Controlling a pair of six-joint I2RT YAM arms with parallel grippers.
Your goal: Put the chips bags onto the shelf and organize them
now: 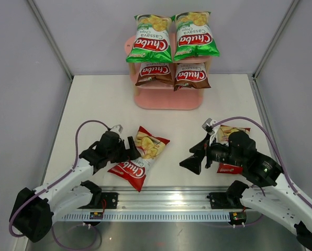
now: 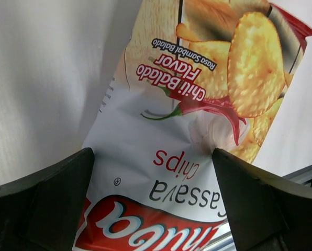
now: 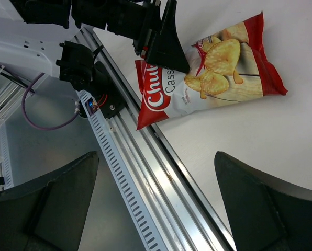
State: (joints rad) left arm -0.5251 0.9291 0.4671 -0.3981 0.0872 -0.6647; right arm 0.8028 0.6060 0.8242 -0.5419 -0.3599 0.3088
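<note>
The pink shelf (image 1: 166, 99) stands at the back centre. Two green bags (image 1: 151, 39) (image 1: 196, 35) fill its top tier and two brown bags (image 1: 154, 72) (image 1: 191, 76) the tier below. One red bag (image 1: 141, 156) lies flat on the table, and it also shows in the left wrist view (image 2: 161, 172) and the right wrist view (image 3: 213, 78). My left gripper (image 1: 129, 149) (image 2: 153, 209) is open, its fingers straddling this bag's logo end. A second red bag (image 1: 229, 134) lies partly hidden under my right arm. My right gripper (image 1: 193, 163) (image 3: 156, 204) is open and empty high over the table.
A metal rail (image 1: 166, 201) runs along the table's near edge, and the red bag's corner overhangs it in the right wrist view (image 3: 161, 157). Grey walls close in the left, right and back sides. The shelf's bottom tier sits low in front of the brown bags.
</note>
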